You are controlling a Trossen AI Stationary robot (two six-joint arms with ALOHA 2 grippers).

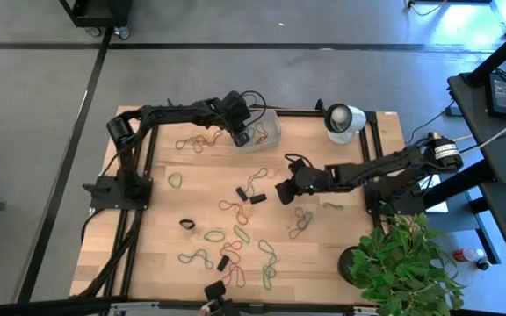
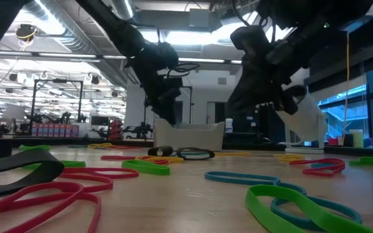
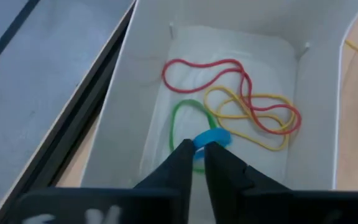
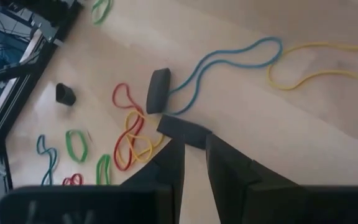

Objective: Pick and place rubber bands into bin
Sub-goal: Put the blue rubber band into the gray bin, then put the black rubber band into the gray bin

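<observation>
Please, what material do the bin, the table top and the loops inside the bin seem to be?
The bin: probably plastic, with smooth milky walls and a matte look. The table top: wood, pale with visible grain and a slight sheen. The red loop and yellow loop: likely rubber, thin and limp.

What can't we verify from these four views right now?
- Left gripper over the bin: left wrist view shows a blue band at the fingertips; whether it is pinched or already let go cannot be told.
- Right gripper: right wrist view shows a black band just beyond the tips; contact unclear.
- Bin contents: the wall hides them in the low view, and the left arm covers part of them in the high view.
</observation>
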